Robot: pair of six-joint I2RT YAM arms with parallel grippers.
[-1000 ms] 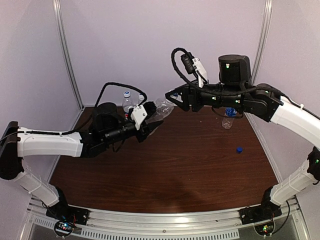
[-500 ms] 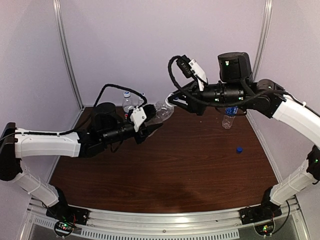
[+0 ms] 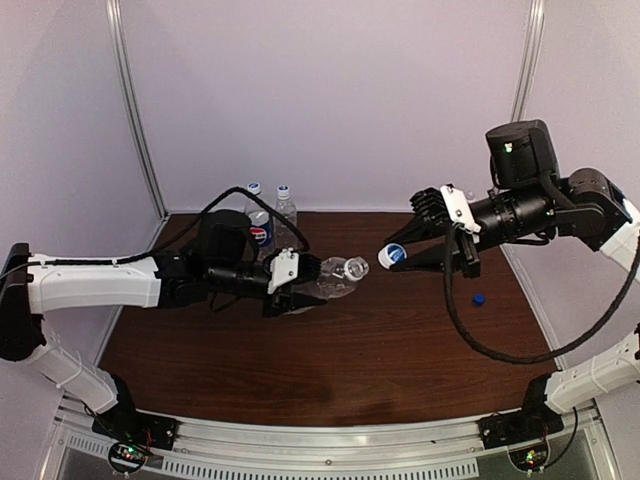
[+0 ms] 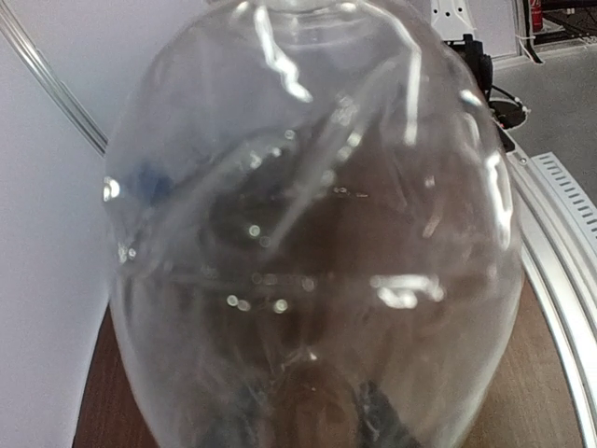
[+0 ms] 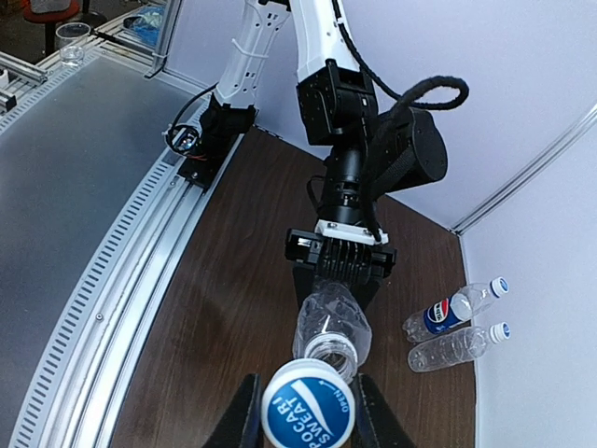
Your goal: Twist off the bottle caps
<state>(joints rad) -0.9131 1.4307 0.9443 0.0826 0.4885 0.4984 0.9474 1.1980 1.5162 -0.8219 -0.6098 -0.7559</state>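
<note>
Pale lilac walls point(image 3: 330, 100) enclose a dark wooden surface point(image 3: 350, 360). Above it the left claw point(image 3: 300, 290) is clamped on a clear bottle point(image 3: 335, 277) held sideways. Just off the bottle's open mouth, the right claw point(image 3: 400, 255) pinches a white cap point(image 3: 390, 256). Two capped bottles point(image 3: 285, 212) stand behind it, and a blue cap point(image 3: 480, 298) lies well apart.

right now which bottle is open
The clear bottle in the left gripper: bare neck, cap in the right gripper. The Pepsi bottle and plain bottle behind are capped.
</note>
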